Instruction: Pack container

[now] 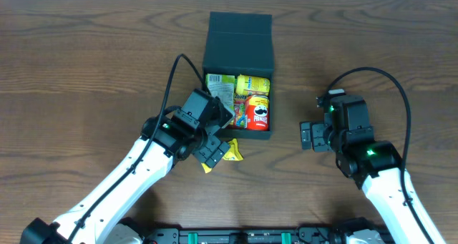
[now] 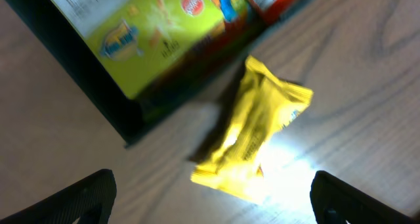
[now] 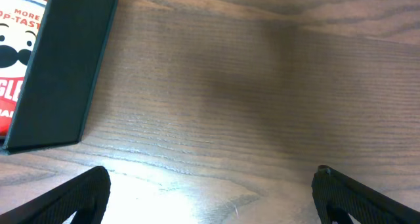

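Observation:
The container (image 1: pixel 238 58), a dark green square box, stands at the table's centre with its flap lid folded back. Inside it show a light-green carton (image 1: pixel 219 86), a yellow can (image 1: pixel 253 84) and a red Pringles can (image 1: pixel 258 112). Just outside its front wall, a yellow snack packet (image 2: pixel 256 132) lies on the table. My left gripper (image 2: pixel 213 207) hovers over the packet, open, with both fingers clear of it. In the overhead view the left gripper (image 1: pixel 217 142) is at the container's front left corner. My right gripper (image 1: pixel 309 137) is open over bare wood to the right of the container (image 3: pixel 65 66).
The container's dark wall (image 2: pixel 98 99) runs diagonally close above the yellow packet in the left wrist view. Brown wooden table (image 1: pixel 372 36) spreads on all sides. A black cable loops over each arm.

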Available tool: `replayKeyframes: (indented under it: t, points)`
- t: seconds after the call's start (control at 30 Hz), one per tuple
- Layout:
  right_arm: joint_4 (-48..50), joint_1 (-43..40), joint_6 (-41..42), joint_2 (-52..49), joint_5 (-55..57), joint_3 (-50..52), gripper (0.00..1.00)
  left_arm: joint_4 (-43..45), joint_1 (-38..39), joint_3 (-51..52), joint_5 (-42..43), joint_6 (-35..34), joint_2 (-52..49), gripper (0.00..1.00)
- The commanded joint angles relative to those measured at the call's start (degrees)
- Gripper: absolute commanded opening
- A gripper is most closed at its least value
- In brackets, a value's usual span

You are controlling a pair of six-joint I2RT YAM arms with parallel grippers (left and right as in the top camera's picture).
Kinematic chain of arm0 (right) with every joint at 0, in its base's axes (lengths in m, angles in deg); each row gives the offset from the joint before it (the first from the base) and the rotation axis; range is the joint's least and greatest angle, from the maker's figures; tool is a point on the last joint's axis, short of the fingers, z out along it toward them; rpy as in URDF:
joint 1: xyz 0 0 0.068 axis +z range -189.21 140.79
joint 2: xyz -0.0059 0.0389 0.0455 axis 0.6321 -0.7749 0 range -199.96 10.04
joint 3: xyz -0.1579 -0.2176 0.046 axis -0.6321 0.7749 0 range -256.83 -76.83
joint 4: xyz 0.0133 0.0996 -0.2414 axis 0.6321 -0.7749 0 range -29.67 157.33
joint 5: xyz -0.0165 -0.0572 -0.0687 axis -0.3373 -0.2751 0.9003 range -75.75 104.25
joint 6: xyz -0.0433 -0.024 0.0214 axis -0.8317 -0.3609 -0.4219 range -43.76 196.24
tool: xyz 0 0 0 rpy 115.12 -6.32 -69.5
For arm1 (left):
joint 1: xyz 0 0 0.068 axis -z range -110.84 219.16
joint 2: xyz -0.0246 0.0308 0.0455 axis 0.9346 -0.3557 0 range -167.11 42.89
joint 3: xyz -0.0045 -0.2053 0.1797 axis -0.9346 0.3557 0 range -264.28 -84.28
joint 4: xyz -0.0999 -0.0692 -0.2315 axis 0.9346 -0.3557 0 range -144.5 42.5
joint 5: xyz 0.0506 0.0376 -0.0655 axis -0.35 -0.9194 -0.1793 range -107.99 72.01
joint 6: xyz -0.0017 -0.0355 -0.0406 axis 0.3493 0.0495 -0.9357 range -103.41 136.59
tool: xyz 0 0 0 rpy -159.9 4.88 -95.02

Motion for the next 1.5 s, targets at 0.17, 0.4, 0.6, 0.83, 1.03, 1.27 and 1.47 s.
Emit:
replayKeyframes:
  t: [0.17, 0.4, 0.6, 0.83, 1.03, 1.27, 1.47]
  points:
    - [0.1, -0.3, -0.5, 0.0, 0.6, 0.2, 0.99, 0.9, 0.1, -0.8, 3.0, 1.7, -0.4, 0.95]
    - [0.1, -0.3, -0.5, 0.0, 0.6, 0.2, 0.99, 0.7, 0.1, -0.6, 2.3, 4.6, -6.6, 0.95]
    - [0.1, -0.3, -0.5, 0.0, 0.6, 0.2, 0.99, -0.3, 0.1, -0.6, 5.2, 5.3, -13.0, 0.96]
    - [0.1, -0.3, -0.5, 0.0, 0.6, 0.2, 0.99, 0.2, 0.5, -0.6, 8.7, 5.1, -14.8, 0.97]
    - [0.1, -0.3, -0.5, 0.0, 0.6, 0.2, 0.99, 0.6, 2.2, -0.6, 8.3, 6.4, -15.2, 0.96]
    - [0.1, -0.3, -0.5, 0.0, 0.6, 0.2, 0.99, 1.8, 3.8, -0.6, 3.8, 5.9, -18.1, 0.98]
    - [0.1, -0.3, -0.5, 0.0, 0.6, 0.2, 0.99, 3.5, 3.8, -0.6, 1.7, 6.0, -19.8, 0.99]
